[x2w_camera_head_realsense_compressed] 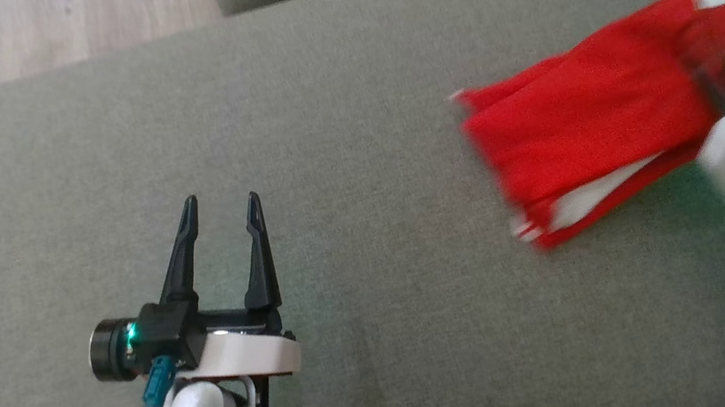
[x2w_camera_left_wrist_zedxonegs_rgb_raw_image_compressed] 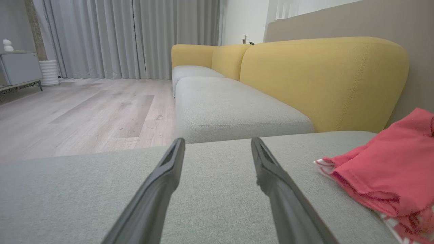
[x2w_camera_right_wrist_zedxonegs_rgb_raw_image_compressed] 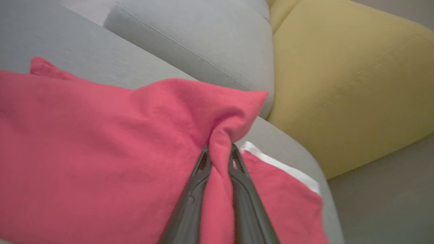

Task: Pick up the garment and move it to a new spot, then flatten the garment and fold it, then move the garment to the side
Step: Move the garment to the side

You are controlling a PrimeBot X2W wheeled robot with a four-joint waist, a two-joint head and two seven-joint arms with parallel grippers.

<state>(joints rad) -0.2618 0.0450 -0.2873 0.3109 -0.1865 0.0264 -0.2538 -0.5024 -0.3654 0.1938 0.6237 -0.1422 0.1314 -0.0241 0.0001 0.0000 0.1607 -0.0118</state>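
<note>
The right gripper is pinching a fold of the red garment, which is lying folded at the right of the grey seat cushion; the left gripper is hovering wide open at the near left, well apart, holding nothing.

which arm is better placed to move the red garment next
Right, most likely. The right gripper is shut on a fold of the red garment; the left gripper hangs open over the grey sofa cushion, well apart from the cloth.
</note>
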